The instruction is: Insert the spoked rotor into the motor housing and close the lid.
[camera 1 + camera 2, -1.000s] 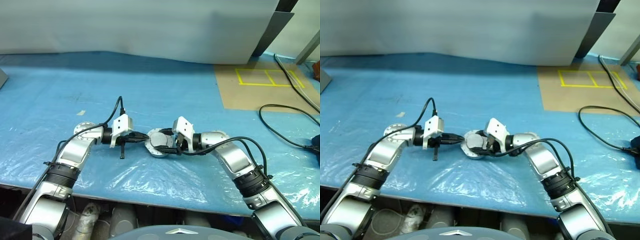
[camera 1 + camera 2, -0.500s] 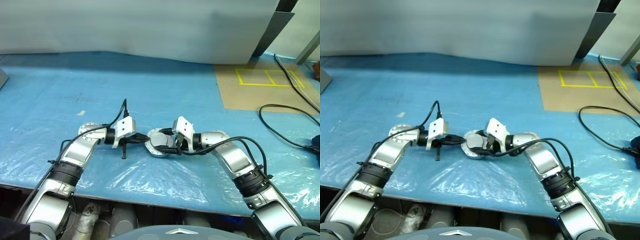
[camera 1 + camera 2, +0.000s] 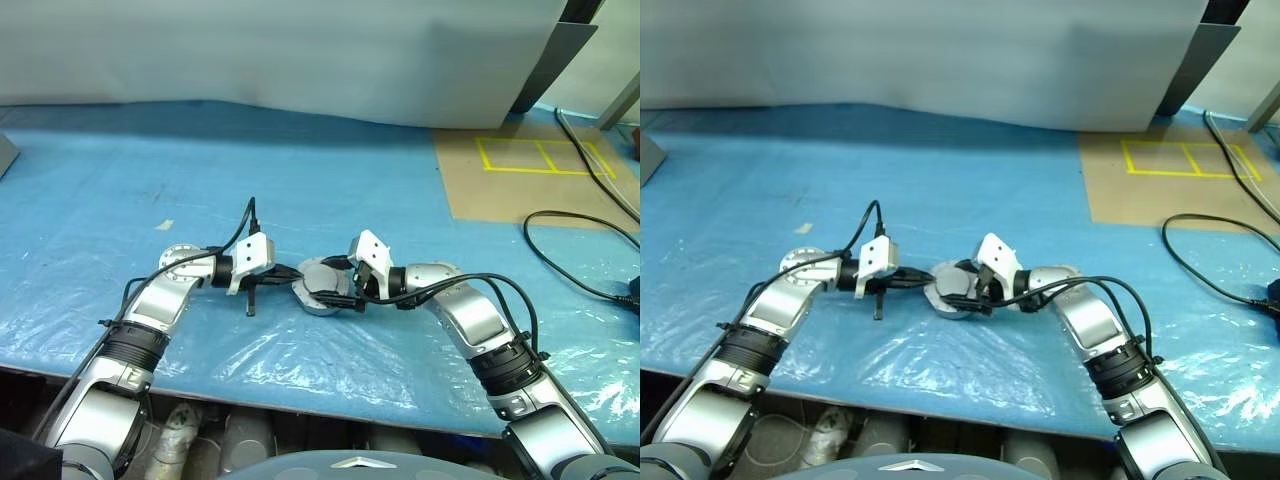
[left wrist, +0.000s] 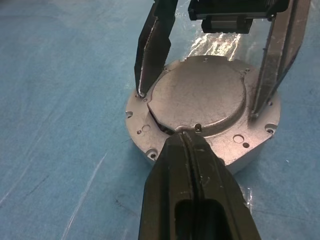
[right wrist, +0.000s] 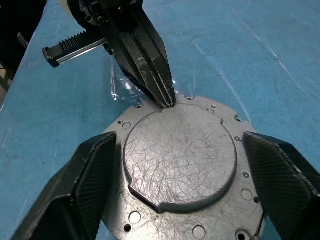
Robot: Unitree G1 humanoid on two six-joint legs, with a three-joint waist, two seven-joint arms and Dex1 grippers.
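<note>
The motor housing (image 4: pixel 235 146), a round silver puck with screw holes in its flange, lies on the blue table (image 3: pixel 300 180) between both hands. A scratched silver lid (image 5: pixel 180 155) sits on top of it; the spoked rotor is hidden. My left gripper (image 4: pixel 186 136) is shut, its tip resting at the lid's edge. My right gripper (image 5: pixel 178 139) is open, one finger on each side of the housing, the pads close to its rim. Both also appear in the head views, the left gripper (image 3: pixel 290 279) and right gripper (image 3: pixel 336 290) meeting at the housing (image 3: pixel 320 290).
Clear plastic sheeting covers the table. A brown board (image 3: pixel 520 170) with yellow tape squares lies at the far right, and a black cable (image 3: pixel 575 270) loops near it. A white backdrop (image 3: pixel 300 50) closes the far side. The table's front edge (image 3: pixel 300 395) runs just below the arms.
My right gripper's fingers have spread wider around the housing. The left gripper stays shut at the lid's edge. The housing has not moved.
</note>
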